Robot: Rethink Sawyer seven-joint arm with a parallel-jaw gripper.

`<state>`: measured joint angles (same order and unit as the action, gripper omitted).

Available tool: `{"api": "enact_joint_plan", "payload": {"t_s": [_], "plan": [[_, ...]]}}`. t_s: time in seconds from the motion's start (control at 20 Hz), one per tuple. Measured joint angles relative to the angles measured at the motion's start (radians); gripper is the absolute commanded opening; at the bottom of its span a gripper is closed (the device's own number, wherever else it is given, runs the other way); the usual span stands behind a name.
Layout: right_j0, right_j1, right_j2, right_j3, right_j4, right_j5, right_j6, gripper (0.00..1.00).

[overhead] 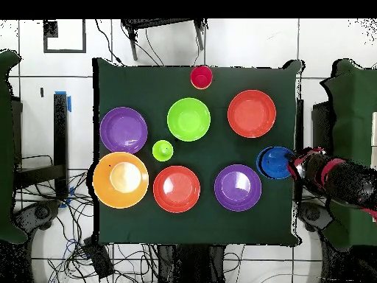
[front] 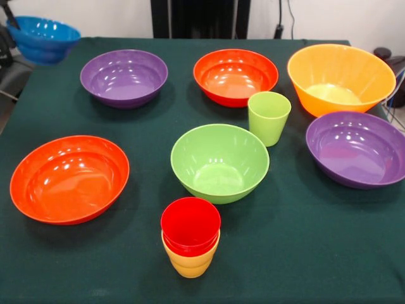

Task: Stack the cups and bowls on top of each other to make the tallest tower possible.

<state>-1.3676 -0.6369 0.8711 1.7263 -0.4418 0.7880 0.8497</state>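
The tower is a red cup [front: 190, 225] nested in a yellow cup [front: 190, 265] at the table's front edge, and the red one shows again in the overhead view [overhead: 201, 77]. A light green cup [front: 269, 117] stands upright between the green bowl [front: 219, 161] and a red-orange bowl [front: 235, 76]. My gripper [overhead: 294, 166] is shut on the rim of the small blue bowl [front: 41, 38], which hangs tilted above the table's far left corner. Two purple bowls [front: 124, 77] [front: 357, 149], the large orange bowl [front: 340, 77] and another red-orange bowl [front: 68, 178] rest apart on the cloth.
A dark green cloth [front: 304, 253] covers the table. Cables [overhead: 81, 243] trail on the floor beside it, and dark chairs [overhead: 15, 147] stand at its sides. A black object [front: 383, 54] sits by the far right corner.
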Motion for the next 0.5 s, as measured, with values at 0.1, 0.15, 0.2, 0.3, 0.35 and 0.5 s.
{"api": "enact_joint_plan", "payload": {"t_s": [0.1, 0.15, 0.2, 0.3, 0.35, 0.5], "plan": [[0.000, -0.025, 0.016, 0.017, 0.033, 0.014, 0.000, 0.00], [0.000, -0.035, 0.023, 0.024, 0.046, 0.020, 0.000, 0.00], [0.000, -0.047, 0.031, 0.034, 0.064, 0.028, 0.000, 0.00], [0.002, -0.076, 0.052, 0.056, 0.111, 0.047, 0.000, 0.00], [0.008, -0.099, 0.070, 0.074, 0.149, 0.059, 0.000, 0.00], [0.028, -0.125, 0.083, 0.095, 0.196, 0.068, 0.000, 0.00]]}}
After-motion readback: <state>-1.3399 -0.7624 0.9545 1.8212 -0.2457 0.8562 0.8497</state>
